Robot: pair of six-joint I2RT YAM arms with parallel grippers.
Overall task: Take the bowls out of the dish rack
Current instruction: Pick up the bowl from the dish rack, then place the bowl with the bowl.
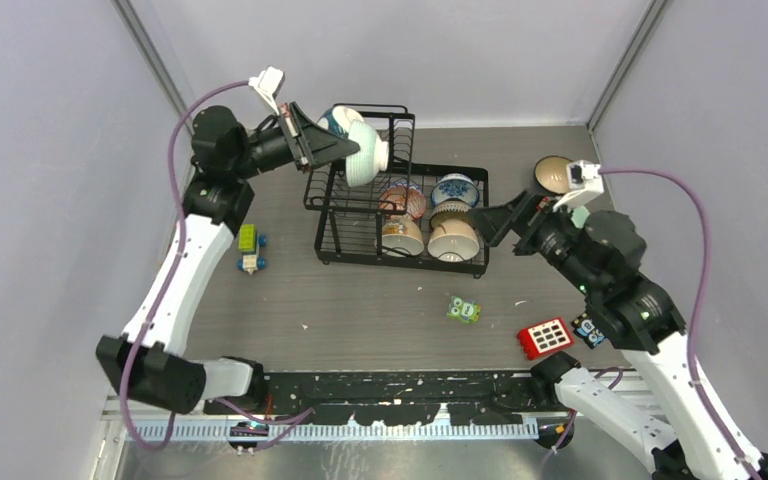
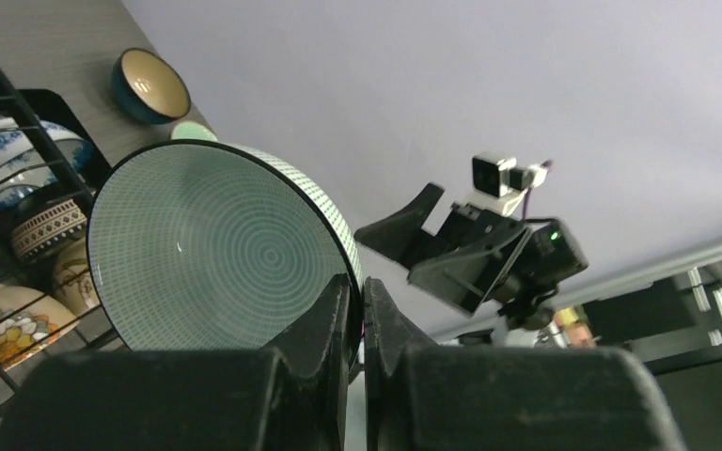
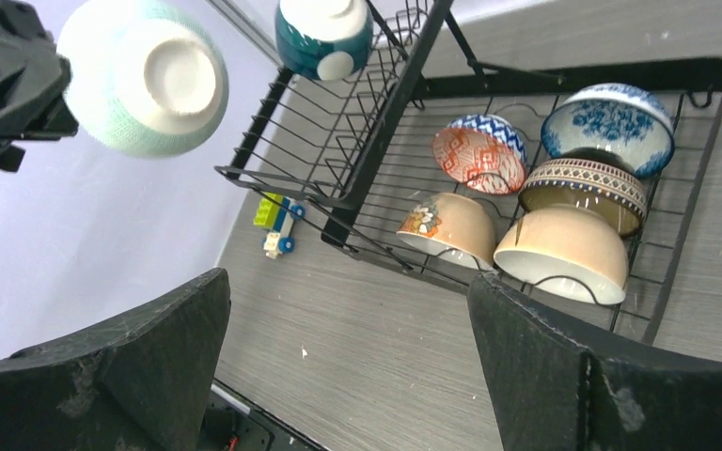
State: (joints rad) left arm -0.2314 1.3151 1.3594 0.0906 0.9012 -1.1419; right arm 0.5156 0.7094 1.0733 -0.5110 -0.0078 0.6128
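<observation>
The dish rack is carrying most of its load. Five bowls are sitting in the lower tray: the tan bowl, the blue-patterned bowl, the brown banded bowl, the flowered cream bowl and the red-patterned bowl. A dark teal bowl is perching in the upper basket. One dark-blue bowl is lying out on the table to the right, tilted I think, so I'm judging the job mostly done.

I'm holding the mint green bowl up in the air beside the upper basket. My left gripper is pinching its rim, one finger inside and one outside. My right gripper is hanging near the rack's right end, fingers spread wide, gripping nothing.
</observation>
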